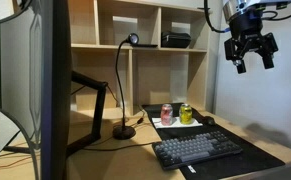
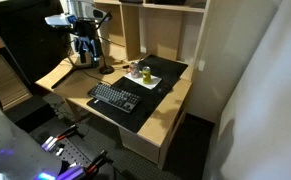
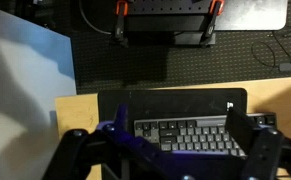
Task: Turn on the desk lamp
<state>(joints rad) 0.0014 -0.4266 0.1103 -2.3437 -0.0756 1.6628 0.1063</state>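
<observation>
Desk lamp (image 1: pixel 123 131): standing on its small round base towards the back of the counter (image 1: pixel 120 158), between the monitor arm (image 1: pixel 89 92) and the red can (image 1: pixel 166 113) and yellow can (image 1: pixel 186 113), sending a thin stem curving up to a small head under the shelving (image 1: pixel 145 47). Appearing dark in an exterior view, so seemingly not yet switched on. Hovering high over the far end of the counter, well apart from the lamp, with jaws spread wide and gripping nothing, probably for clearance from the shelving and readiness for a press rather than a grasp. Looking straight down in the wrist view onto the keyboard (image 3: pixel 185 130) and its black mat (image 3: pixel 185 75), with only air between the jaws. Judging the task as barely beginning: calling for a crossing above the keyboard and cans, then a careful descent towards wherever the switch is sitting, that being too small to make out here. Risking a knocked can, or a tipped lamp, when coming in low or pushing sideways against so slim a stem.
</observation>
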